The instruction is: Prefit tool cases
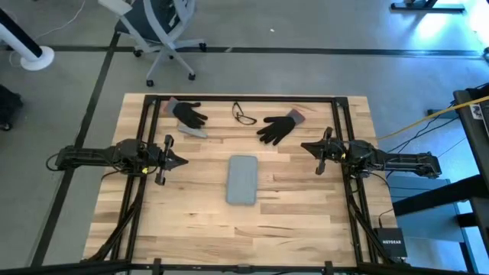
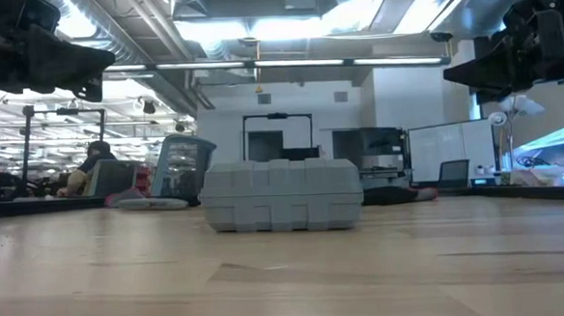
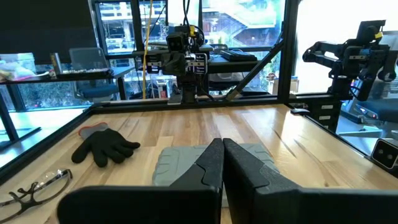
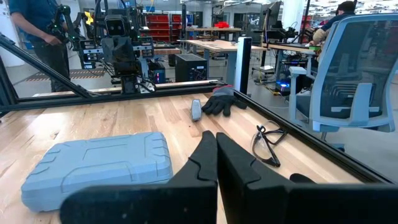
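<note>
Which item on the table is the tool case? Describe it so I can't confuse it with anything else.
Start at the wooden table and look to its middle, between the two arms. The tool case lies there flat and closed, alone, nearer than the two black gloves and the glasses along the far edge. It is the only grey-blue, rounded-corner rectangular slab; everything else is small, dark, soft or wiry.

Workshop interior: grey concrete floor (image 1: 69, 84) marked with dark tape lines, white office chair (image 1: 162, 30) beyond the table, ceiling strip lights (image 2: 256, 26), glazed partitions (image 3: 134, 43).
</note>
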You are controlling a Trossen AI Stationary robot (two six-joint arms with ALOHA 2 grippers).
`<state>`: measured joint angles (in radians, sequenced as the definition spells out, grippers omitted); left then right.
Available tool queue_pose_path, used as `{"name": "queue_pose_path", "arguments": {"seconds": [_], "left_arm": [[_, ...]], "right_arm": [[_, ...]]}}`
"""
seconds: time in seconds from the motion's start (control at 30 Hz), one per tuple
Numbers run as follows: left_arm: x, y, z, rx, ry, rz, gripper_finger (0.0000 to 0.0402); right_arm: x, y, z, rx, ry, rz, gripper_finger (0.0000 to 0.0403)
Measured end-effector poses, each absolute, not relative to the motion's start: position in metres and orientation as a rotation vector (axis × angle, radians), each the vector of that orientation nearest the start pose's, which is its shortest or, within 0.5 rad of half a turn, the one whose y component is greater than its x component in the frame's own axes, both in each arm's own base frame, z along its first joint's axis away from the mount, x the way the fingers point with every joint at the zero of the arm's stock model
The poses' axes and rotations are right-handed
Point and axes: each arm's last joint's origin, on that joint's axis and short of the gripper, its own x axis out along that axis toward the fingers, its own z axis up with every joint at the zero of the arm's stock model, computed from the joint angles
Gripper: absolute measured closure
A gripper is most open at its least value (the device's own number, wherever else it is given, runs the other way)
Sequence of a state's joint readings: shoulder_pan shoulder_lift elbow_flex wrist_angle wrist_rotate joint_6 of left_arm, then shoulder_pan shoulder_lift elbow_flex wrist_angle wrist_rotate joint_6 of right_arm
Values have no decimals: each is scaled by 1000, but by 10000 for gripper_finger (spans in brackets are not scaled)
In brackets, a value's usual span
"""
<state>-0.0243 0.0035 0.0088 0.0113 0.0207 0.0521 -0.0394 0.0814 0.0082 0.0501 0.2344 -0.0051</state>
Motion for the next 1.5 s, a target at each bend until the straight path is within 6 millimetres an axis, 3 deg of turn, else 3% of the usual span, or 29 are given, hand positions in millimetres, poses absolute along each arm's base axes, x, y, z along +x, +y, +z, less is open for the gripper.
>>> {"name": "queue_pose_path", "arguments": {"seconds": [0.63,0.73,0.83,0.97,1.13,1.27,1.5], "left_arm": [[98,-2,171,-9,-51,-24,402],[95,0,197,-145,-260,12,402],[90,1,244,-180,-357,23,402],[104,4,292,-103,-92,75,402],[134,6,321,-121,230,89,402],[157,5,327,-197,280,51,402],[175,6,316,-431,358,131,402]], "right_arm": [[101,-11,165,-7,24,-273,402],[101,-11,165,-7,24,-273,402],[101,-11,165,-7,23,-273,402],[101,-11,165,-7,24,-273,402],[101,-11,165,-7,24,-274,402],[101,-11,165,-7,24,-274,402],[101,-11,165,-7,21,-274,402]]}}
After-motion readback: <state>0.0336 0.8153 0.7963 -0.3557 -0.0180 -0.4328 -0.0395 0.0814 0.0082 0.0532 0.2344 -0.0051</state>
